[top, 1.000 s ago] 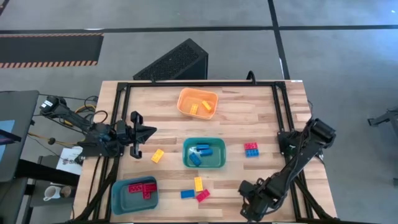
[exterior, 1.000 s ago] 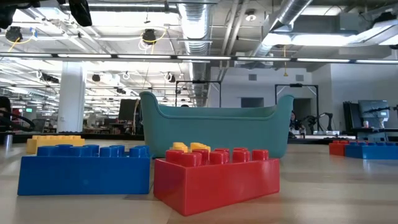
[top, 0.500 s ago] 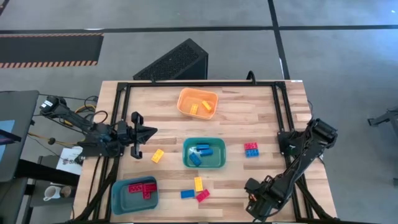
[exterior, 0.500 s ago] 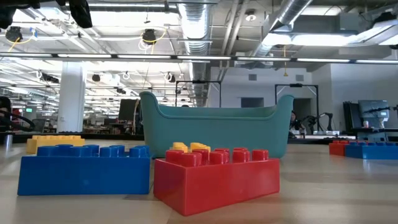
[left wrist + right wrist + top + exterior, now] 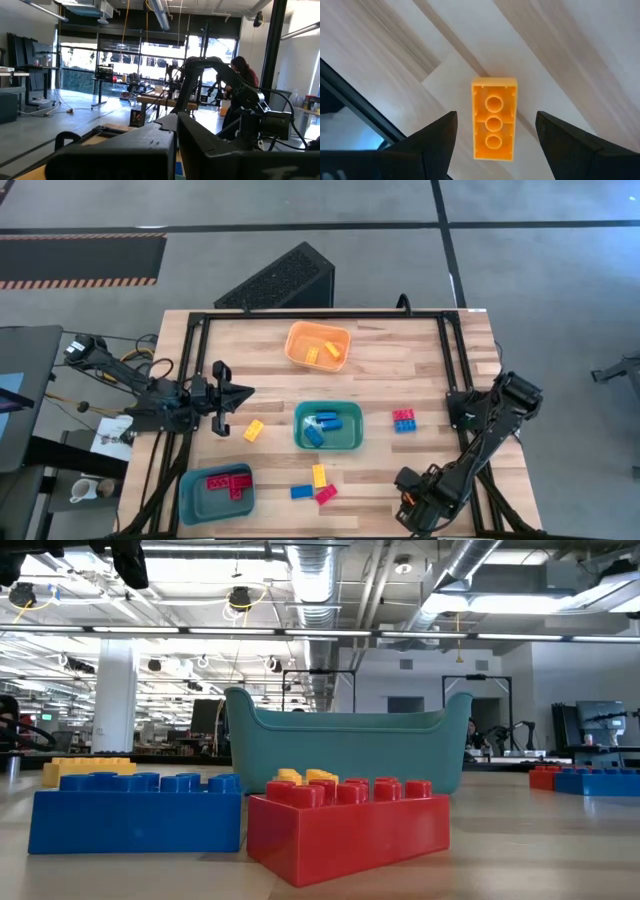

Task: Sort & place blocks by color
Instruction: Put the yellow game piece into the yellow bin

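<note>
pale wood planks fill the right wrist view — an upturned yellow block (image 5: 493, 125) lies straight ahead between the right gripper's (image 5: 494, 142) open fingers, its long axis pointing away from the gripper, so they span its narrow width. left gripper (image 5: 222, 397) waits shut, far off.

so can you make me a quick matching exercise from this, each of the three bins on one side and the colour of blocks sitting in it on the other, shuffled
Bins:
1. orange bin
2. teal bin
3. blue bin

Blocks inside:
A. red blocks
B. yellow blocks
C. blue blocks

Pairs: 1-B, 2-C, 3-A
</note>
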Available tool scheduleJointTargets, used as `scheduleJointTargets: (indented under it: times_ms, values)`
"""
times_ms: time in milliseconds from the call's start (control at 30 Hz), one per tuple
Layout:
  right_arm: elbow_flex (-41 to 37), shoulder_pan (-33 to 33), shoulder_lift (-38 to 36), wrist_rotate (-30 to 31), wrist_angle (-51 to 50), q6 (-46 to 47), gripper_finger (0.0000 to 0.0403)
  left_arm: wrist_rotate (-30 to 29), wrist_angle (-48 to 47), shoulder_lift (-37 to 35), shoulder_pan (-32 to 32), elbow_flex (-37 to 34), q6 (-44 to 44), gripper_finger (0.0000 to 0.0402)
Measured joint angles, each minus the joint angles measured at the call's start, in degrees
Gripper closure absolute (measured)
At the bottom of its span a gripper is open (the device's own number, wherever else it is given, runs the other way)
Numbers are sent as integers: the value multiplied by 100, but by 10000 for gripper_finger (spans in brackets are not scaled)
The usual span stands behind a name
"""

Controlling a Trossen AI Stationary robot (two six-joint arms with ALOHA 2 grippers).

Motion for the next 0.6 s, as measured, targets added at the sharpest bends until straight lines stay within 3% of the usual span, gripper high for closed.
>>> scheduleJointTargets:
  times_ms: [600]
  values:
    - [-684, 37, 7, 141, 833, 348, 112, -7, -49, 0, 2, 0, -17, 400]
